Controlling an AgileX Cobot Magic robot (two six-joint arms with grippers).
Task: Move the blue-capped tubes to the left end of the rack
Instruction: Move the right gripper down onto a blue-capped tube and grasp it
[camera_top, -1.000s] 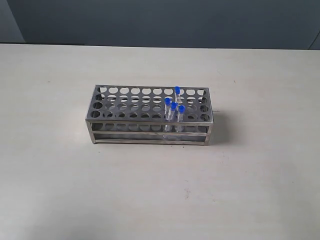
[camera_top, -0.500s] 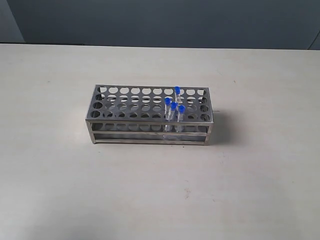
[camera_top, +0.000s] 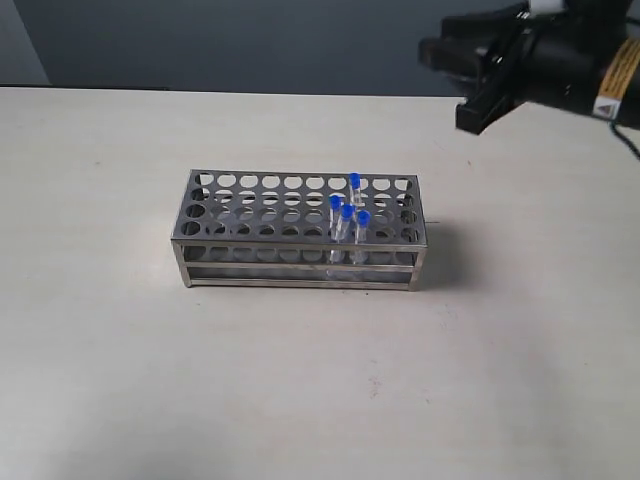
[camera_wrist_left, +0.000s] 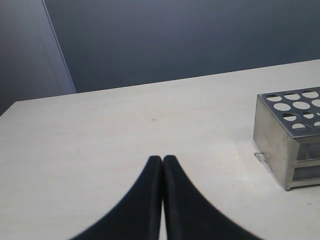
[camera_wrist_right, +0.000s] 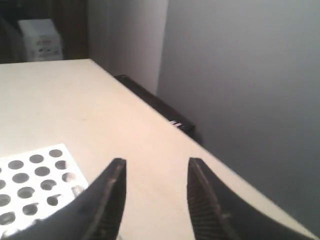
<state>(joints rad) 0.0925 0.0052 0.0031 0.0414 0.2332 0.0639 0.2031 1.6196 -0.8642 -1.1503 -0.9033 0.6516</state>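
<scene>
The silvery rack (camera_top: 300, 242) stands mid-table, long side facing the exterior camera. Several blue-capped tubes (camera_top: 347, 212) stand upright in holes right of its middle, one of them (camera_top: 354, 181) in the back row. My right gripper (camera_top: 457, 85) hangs high beyond the rack's right end, open and empty. In the right wrist view the right gripper (camera_wrist_right: 156, 162) shows a wide gap over bare table, the rack's top plate (camera_wrist_right: 35, 182) beside it. My left gripper (camera_wrist_left: 162, 159) is shut, empty, low over the table, apart from the rack's end (camera_wrist_left: 277, 145). It is outside the exterior view.
The beige table (camera_top: 120, 350) ends at a dark wall (camera_top: 250, 40) behind. A small clear scrap (camera_wrist_left: 261, 157) lies by the rack's foot. A white box (camera_wrist_right: 40, 37) and a black strip (camera_wrist_right: 155, 105) sit beyond the table's edge.
My right arm has come into the exterior view at the upper right, where nothing showed before. The rack and the tubes have not moved.
</scene>
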